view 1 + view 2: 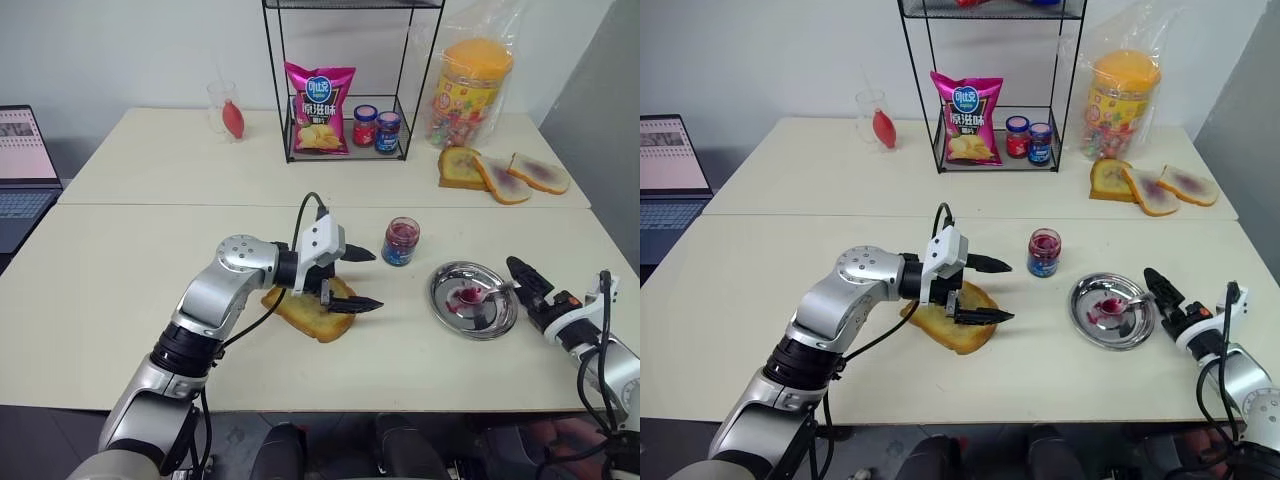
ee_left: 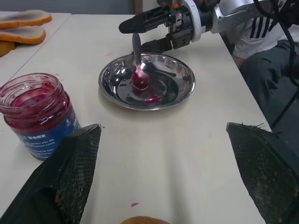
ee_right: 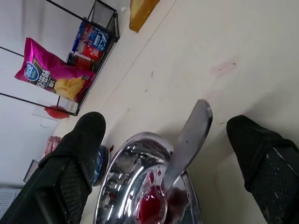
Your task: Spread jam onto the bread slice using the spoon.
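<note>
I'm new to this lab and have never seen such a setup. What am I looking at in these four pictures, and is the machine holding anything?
It is a humanoid robot with two arms, each ending in two black fingers. Two pictures come from cameras in its head, looking down on the table; the other two come from cameras on its wrists, looking along the fingers.

The left gripper is open, above the bread slice, holding nothing. The right gripper is open too, its fingers on either side of the handle of the spoon, not closed on it. The spoon lies in a metal dish, its bowl red with jam. An open jam jar stands between bread and dish.
</note>
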